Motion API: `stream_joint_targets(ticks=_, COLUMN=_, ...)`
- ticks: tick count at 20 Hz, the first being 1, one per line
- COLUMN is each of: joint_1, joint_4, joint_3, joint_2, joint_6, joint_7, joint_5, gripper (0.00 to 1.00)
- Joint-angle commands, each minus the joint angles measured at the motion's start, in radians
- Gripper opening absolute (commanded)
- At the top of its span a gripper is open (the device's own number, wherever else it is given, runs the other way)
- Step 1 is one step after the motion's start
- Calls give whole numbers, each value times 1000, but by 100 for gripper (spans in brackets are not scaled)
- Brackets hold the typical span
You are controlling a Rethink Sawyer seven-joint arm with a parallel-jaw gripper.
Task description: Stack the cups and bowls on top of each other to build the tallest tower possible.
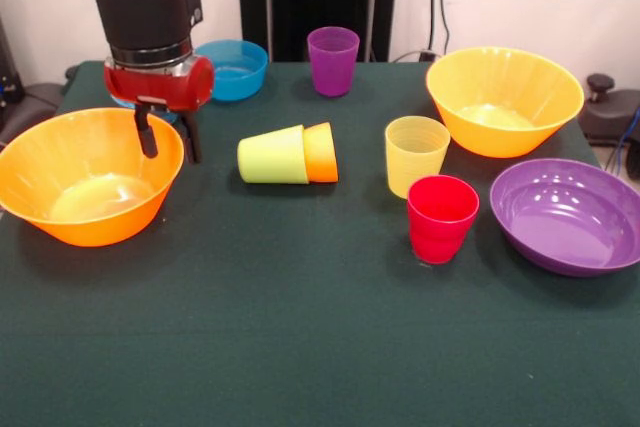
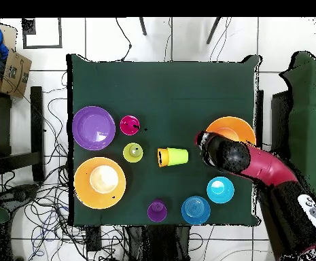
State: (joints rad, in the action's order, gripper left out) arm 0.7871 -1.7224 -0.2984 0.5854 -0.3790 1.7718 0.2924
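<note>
Cups: lime cup nested with orange cup lie sideways mid-worktop, axis 3–9 o'clock, at 3 o'clock from pincer, which hangs apart, empty, at orange bowl's rim.

Five cups; five bowls; one gripper.

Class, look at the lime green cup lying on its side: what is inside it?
The orange cup is pushed into the lime green cup, both lying on the table. Only its wider end shows; the rest is covered by the green wall.
</note>
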Motion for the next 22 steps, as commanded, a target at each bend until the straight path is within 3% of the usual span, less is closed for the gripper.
stream_joint_targets(ticks=1, joint_1=-63, joint_4=82, joint_3=-52, joint_2=-48, joint_6=63, joint_7=43, joint_5=31, gripper=100)
stream_joint_targets(ticks=15, joint_1=-49, joint_4=92, joint_3=-61, joint_2=-87, joint_6=82, joint_7=15, joint_5=46, gripper=100)
stream_joint_targets(ticks=22, joint_1=-81, joint_4=94, joint_3=-8, joint_2=-89, joint_6=104, joint_7=49, joint_5=56, gripper=100)
